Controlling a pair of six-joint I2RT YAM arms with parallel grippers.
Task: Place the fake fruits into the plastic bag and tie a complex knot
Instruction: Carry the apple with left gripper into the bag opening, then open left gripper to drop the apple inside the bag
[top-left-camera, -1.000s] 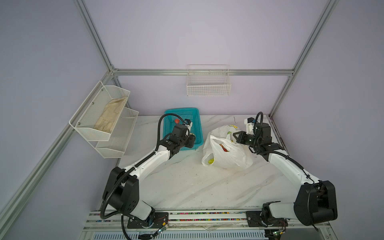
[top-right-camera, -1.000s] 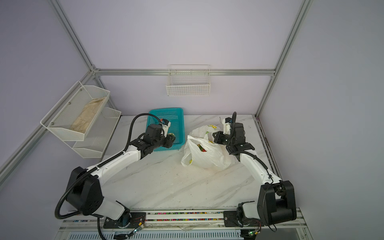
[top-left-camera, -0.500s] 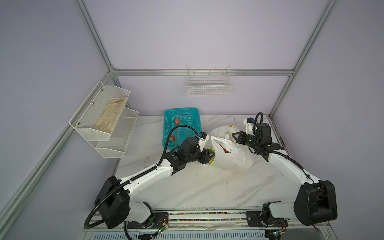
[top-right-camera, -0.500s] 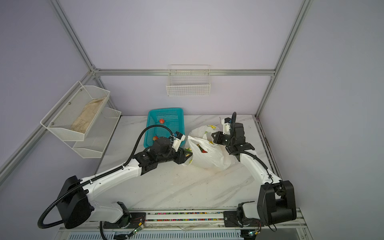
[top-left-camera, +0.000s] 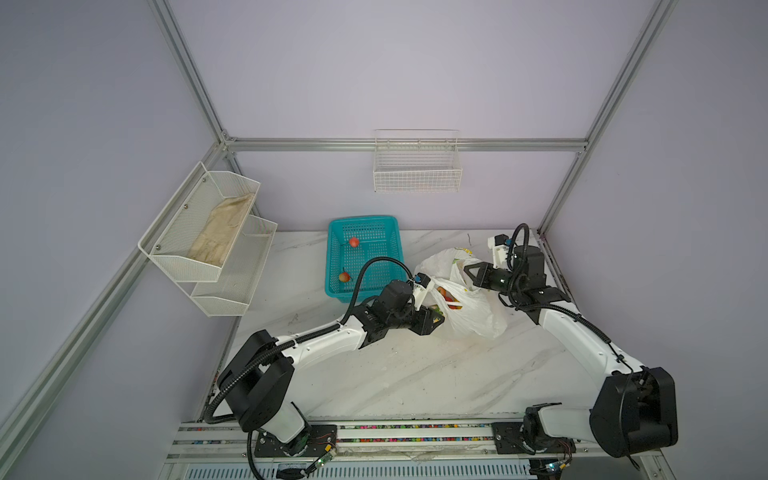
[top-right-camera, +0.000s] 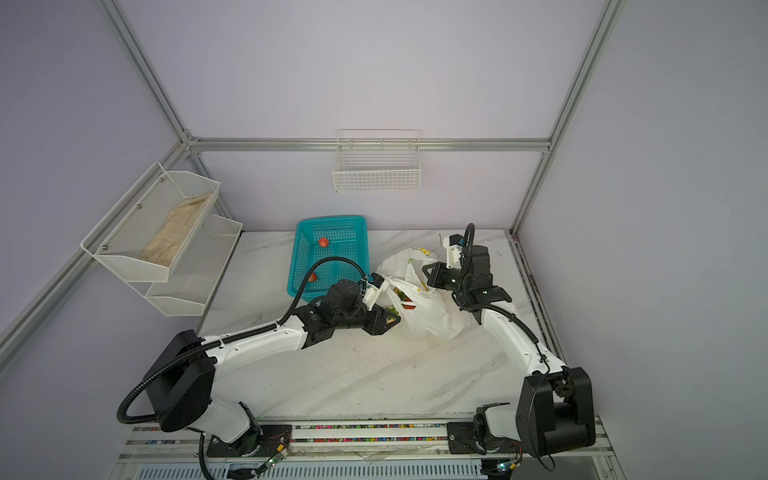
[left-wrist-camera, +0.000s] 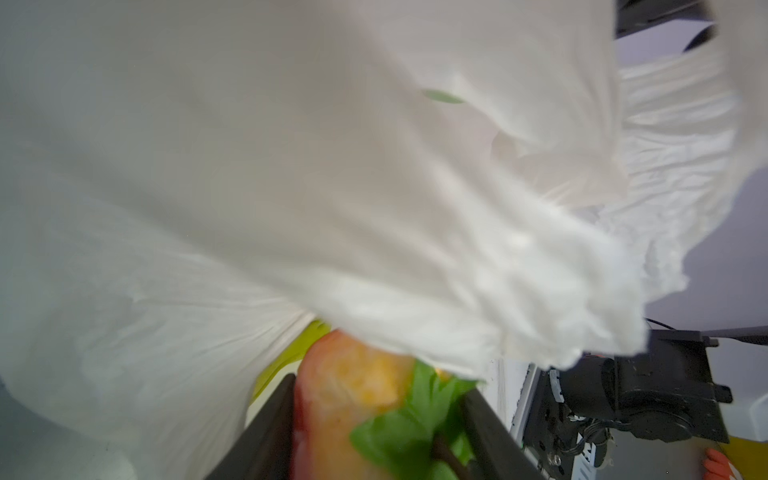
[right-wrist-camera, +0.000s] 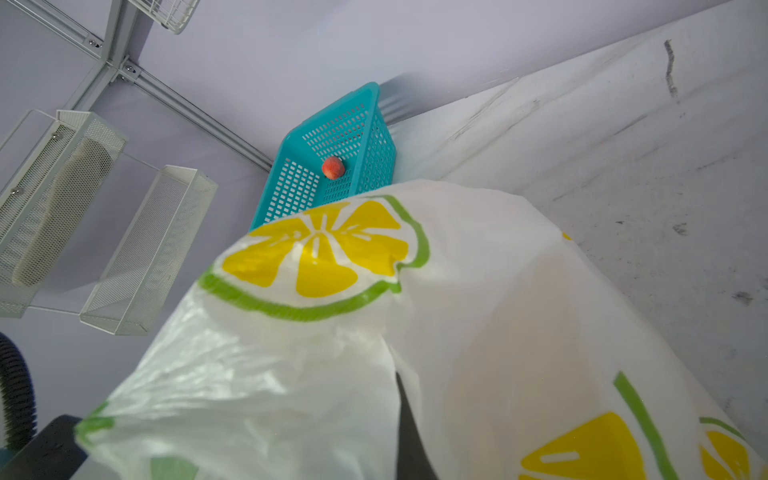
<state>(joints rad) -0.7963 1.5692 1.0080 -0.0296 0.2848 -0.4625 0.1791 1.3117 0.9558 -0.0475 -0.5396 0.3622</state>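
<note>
marble tabletop (top-left-camera: 415, 374) — left gripper (top-left-camera: 435, 319), jaws part-closed on red-orange plastic fruit with green leaf (left-wrist-camera: 349, 390), at mouth of thin white lemon-print plastic bag (top-left-camera: 473, 320); right gripper (top-left-camera: 468, 275) pinched shut on bag rim, holding it up. best — clear drooping film before release. one second ago left gripper hung over teal mesh basket (top-left-camera: 361, 218).

Left tool (top-left-camera: 437, 319) moved from teal basket (top-left-camera: 361, 219) to plastic bag (top-left-camera: 478, 320) mouth, leafy fruit (left-wrist-camera: 357, 395) in its grip
</note>
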